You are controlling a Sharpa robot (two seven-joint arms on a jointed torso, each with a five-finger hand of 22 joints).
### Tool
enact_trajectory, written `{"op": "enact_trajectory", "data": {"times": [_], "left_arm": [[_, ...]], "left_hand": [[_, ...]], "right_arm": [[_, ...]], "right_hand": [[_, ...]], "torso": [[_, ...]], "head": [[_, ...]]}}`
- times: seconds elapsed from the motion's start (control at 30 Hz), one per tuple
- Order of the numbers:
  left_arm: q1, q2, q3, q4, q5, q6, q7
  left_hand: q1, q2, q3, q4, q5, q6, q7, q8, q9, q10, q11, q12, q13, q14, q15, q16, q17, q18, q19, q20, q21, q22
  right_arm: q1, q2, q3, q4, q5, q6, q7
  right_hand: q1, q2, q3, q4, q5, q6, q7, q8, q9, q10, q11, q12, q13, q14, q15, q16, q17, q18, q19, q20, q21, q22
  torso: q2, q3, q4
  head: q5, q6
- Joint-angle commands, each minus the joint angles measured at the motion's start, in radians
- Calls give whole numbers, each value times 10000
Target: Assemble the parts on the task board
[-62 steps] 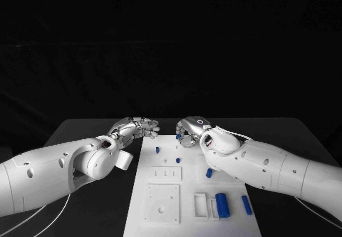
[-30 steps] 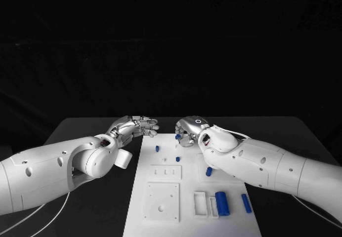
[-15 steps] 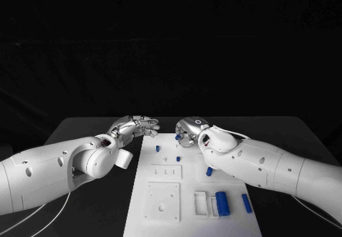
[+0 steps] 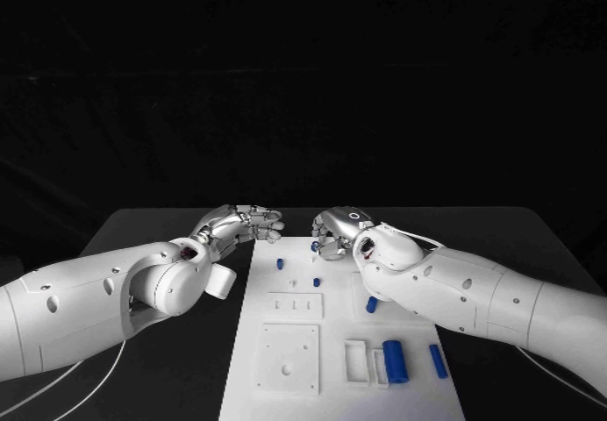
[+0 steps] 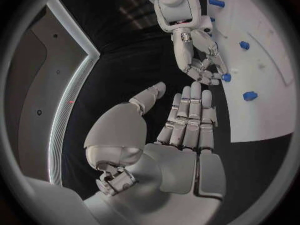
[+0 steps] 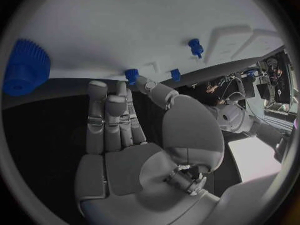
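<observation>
A small blue peg [image 4: 315, 244] is between the fingers [image 5: 206, 74] of the right hand [image 4: 335, 230], at the far end of the task board [image 4: 285, 368]. In the left wrist view the peg is seen right at the fingertips, touching or almost touching the white plate; which one cannot be told. Since the earlier pictures almost nothing has been moved: the peg has been kept at the same spot, at about 12 o'clock on the board, and the hand has only been shifted a tiny bit. So the peg has probably been set down on the board and is being let go, and the step is not yet finished.

Two other little blue pegs [image 4: 278, 262] are standing near the middle of the board, and longer blue parts [image 4: 396, 361] are lying toward 5 o'clock, waiting.

The left hand [image 4: 240, 224] is held just off the board's far left corner, over the worktop [image 4: 506, 237]. Its fingers are lying straight and close together, with nothing held in them.
</observation>
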Motion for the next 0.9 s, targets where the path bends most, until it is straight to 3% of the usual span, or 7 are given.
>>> {"op": "enact_trajectory", "data": {"times": [0.03, 0.47, 0.63, 0.77, 0.83, 0.87, 0.9], "left_arm": [[28, 17, 6, -18, 38, 71, 83], [28, -14, 6, -171, 75, 368, 185], [28, -23, 5, -213, 78, 534, 243], [27, -60, 4, -262, 77, 532, 229], [27, -74, 4, -291, 77, 528, 238], [27, -83, 3, -304, 77, 526, 241], [27, -93, 3, -311, 77, 519, 242]], "left_hand": [[98, 6, -29, -53, 50, 44, 193, -53, 12, 33, -2, -66, 7, 19, 67, -42, 13, -35, -71, -9, 21, -14], [119, -36, -36, -56, 39, -13, 216, -110, 20, -32, 30, -126, -5, -11, 82, -85, 18, -43, -108, 4, 12, -25], [122, -32, -36, -54, 38, -11, 216, -112, 23, -29, 31, -126, -4, -11, 83, -88, 20, -45, -113, 6, 11, -26], [128, -5, -39, -47, 24, 32, 205, -102, 48, 46, 3, -96, 19, -5, 86, -98, 31, -50, -130, 12, 12, -29], [129, 3, -42, -45, 21, 49, 199, -98, 57, 78, -10, -84, 28, 7, 83, -97, 38, -50, -130, 11, 16, -29], [129, 3, -42, -46, 20, 52, 198, -98, 60, 84, -12, -82, 30, 9, 83, -97, 40, -49, -130, 10, 17, -29], [130, 4, -43, -46, 20, 55, 197, -98, 61, 89, -14, -81, 31, 11, 82, -97, 41, -49, -129, 10, 19, -29]], "right_arm": [[5, -18, 4, 15, 466, -450, 259], [13, -744, 18, 731, 1080, -625, 506], [143, -1437, 294, 1420, 2078, -696, 749], [260, -2103, 521, 1883, 3005, -412, 930], [335, -2317, 541, 1901, 3431, -102, 959], [361, -2435, 544, 1902, 3569, 17, 981], [387, -2559, 544, 1903, 3605, 154, 976]], "right_hand": [[-69, -98, -493, -40, -39, -206, 82, -79, -52, -200, 60, -5, -87, 31, 94, 76, -18, 388, -47, 19, 19, 179], [-91, -226, -1522, -195, 576, -392, 152, -161, -133, -251, 77, 34, -262, -12, 117, 203, -59, 388, -50, 11, 7, 156], [104, -125, -1696, -358, 775, -287, 98, -98, -124, 85, -23, 173, -207, -17, 23, 260, -71, 388, -38, -17, 11, 155], [384, -38, -1708, -555, 725, 4, -181, 65, -36, 1359, -368, 1000, 457, -15, -310, 365, -26, 388, -3, -82, 58, 181], [396, -143, -1957, -664, 768, 219, -500, 205, 106, 2604, -778, 2900, 2194, -25, -632, 440, 36, 386, 80, -102, 84, 170], [427, -65, -2047, -684, 880, 176, -459, 185, 180, 1919, -803, 4262, 3633, -12, -757, 552, 129, 384, 146, -140, 104, 170], [443, -58, -2146, -772, 1160, 118, -528, 147, 241, 1299, -833, 5762, 5148, -2, -636, 761, 312, 388, 202, -204, 193, 222]], "torso": [[-5, -3, 4], [-45, 32, -44], [-73, 43, -93], [-118, 54, -160], [-140, 63, -191], [-155, 67, -217], [-166, 68, -233]], "head": [[-6, 12], [-28, 128], [-134, 268], [-156, 349], [-178, 366], [-182, 369], [-188, 375]]}}
